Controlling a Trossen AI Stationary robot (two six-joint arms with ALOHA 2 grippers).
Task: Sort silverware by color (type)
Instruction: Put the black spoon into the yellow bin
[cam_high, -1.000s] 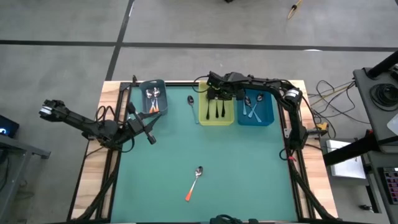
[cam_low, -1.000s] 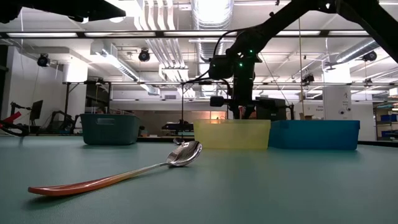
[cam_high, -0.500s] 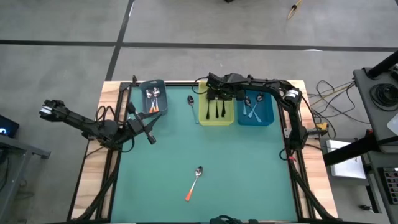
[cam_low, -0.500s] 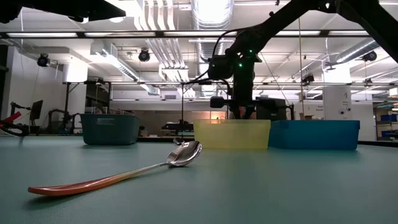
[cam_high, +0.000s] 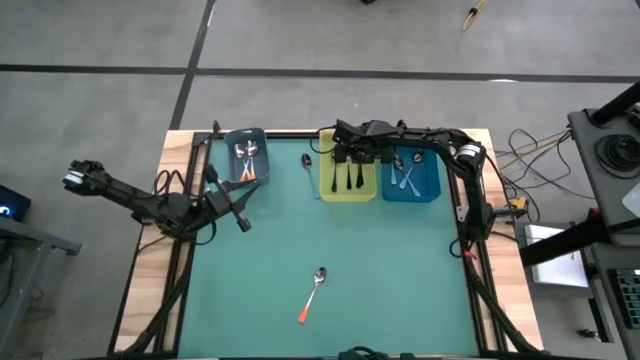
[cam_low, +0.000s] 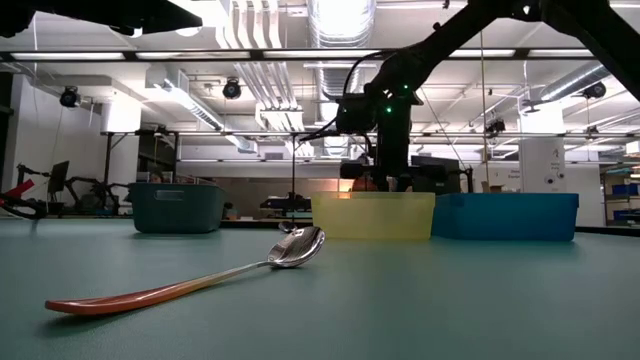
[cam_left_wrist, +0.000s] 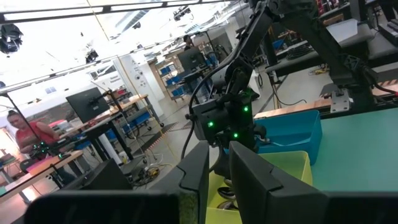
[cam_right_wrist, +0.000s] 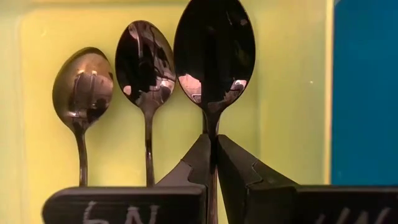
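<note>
Right now the right pincer (cam_right_wrist: 211, 163) hangs over the yellow bin (cam_high: 325, 180) at the far side of the worktop (cam_high: 400, 280), its fingers clamped on the handle of a dark spoon (cam_right_wrist: 213, 59). That spoon lies in line with the two dark spoons (cam_right_wrist: 115, 78) already in the bin, long axis running near to far, bowl toward the bin's far wall.

My worry is the release: if the fingers part while the spoon is high or off-line, it may clatter onto its neighbours and cross them, or tip over the wall into the blue bin (cam_high: 432, 185) to the right.

An orange-handled spoon (cam_high: 311, 295) waits on the near worktop, lying diagonally, bowl toward the far right. Another spoon (cam_high: 307, 161) rests just left of the yellow bin.

The left pincer (cam_high: 240, 218) waits at the left, near the grey bin (cam_high: 229, 165), fingers nearly together and empty.
</note>
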